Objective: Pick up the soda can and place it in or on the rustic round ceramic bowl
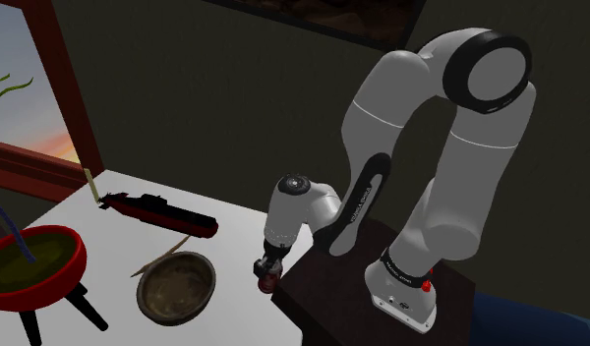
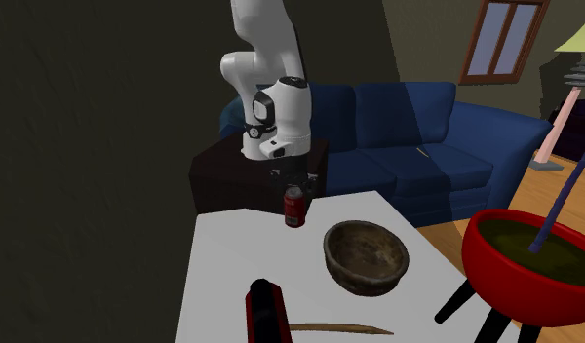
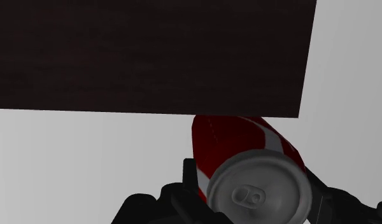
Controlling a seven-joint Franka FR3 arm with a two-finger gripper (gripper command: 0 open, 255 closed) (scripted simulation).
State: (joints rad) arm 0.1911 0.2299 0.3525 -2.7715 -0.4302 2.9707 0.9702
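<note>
A red and white soda can (image 3: 247, 162) with a silver top sits between my gripper's (image 3: 254, 188) two black fingers, which clasp its sides. Seen from the shoulder, the gripper (image 1: 266, 275) points down at the white table's (image 1: 106, 246) edge, right beside the dark stand (image 1: 382, 285), with the can (image 1: 269, 285) red at its tip. The can (image 2: 294, 208) is upright at the table's far edge; I cannot tell whether it is off the surface. The brown round bowl (image 1: 175, 287) (image 2: 367, 255) stands empty a short way from the can.
A red and black submarine-shaped object (image 1: 155, 211) (image 2: 266, 312) lies on the table beyond the bowl. A big red bowl on black legs (image 1: 32, 260) (image 2: 534, 268) stands on the table. A thin wooden stick (image 2: 339, 328) lies near the bowl. A blue sofa (image 2: 427, 136) is behind the stand.
</note>
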